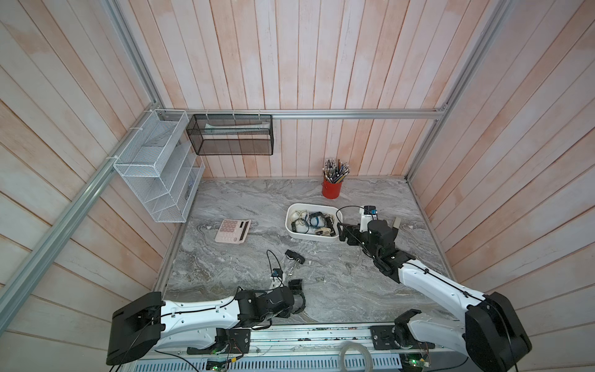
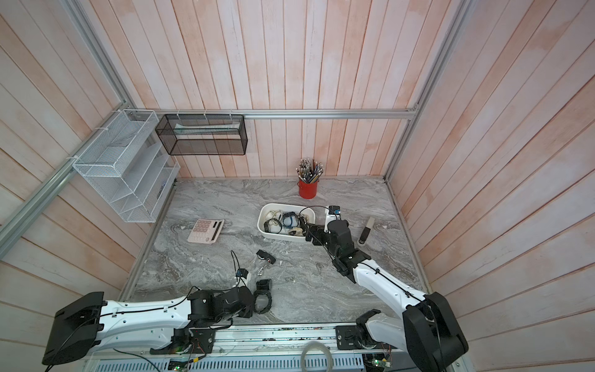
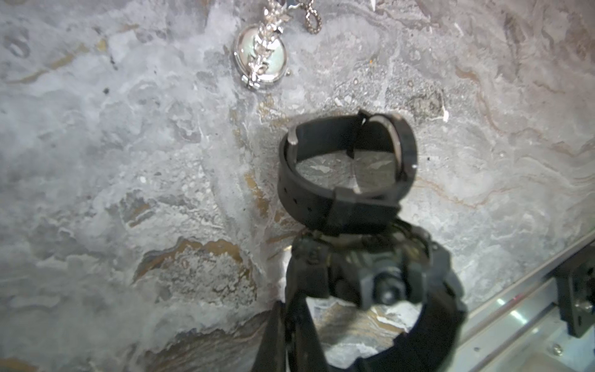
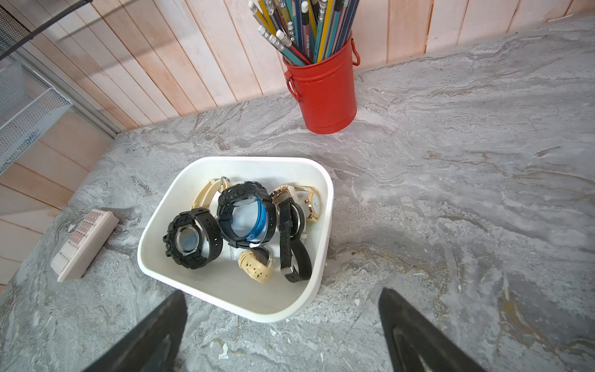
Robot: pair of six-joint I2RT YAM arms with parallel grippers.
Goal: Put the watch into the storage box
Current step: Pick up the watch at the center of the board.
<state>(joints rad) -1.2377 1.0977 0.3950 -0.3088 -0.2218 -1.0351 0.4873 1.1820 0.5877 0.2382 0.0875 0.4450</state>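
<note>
Top views both show one marbled grey counter, with two wire-mesh baskets hung on the walls toward 10 and 11 o'clock: one white basket and one black basket. One white storage box sits just past centre toward 12 o'clock. One pink calculator lies at its 9 o'clock, and one red pen cup, crammed with pencils, stands at its 1 o'clock. One long grey-and-black object lies at the box's 3 o'clock, seen whole in a top view.

The right wrist view looks most closely down into the box. It holds about six watches, their straps overlapping, so the count is unsure. The right gripper hangs at the box's right end, jaws spread wide with nothing between them.

At 6 o'clock, near the counter's front edge, the left gripper is closed on the strap of the chunky black watch, well apart from the box. Only the left wrist view shows this close up. Just beyond stands one slimmer black watch on its edge, seemingly touching the chunky one. Farther on lies one silver round pendant on a chain.
</note>
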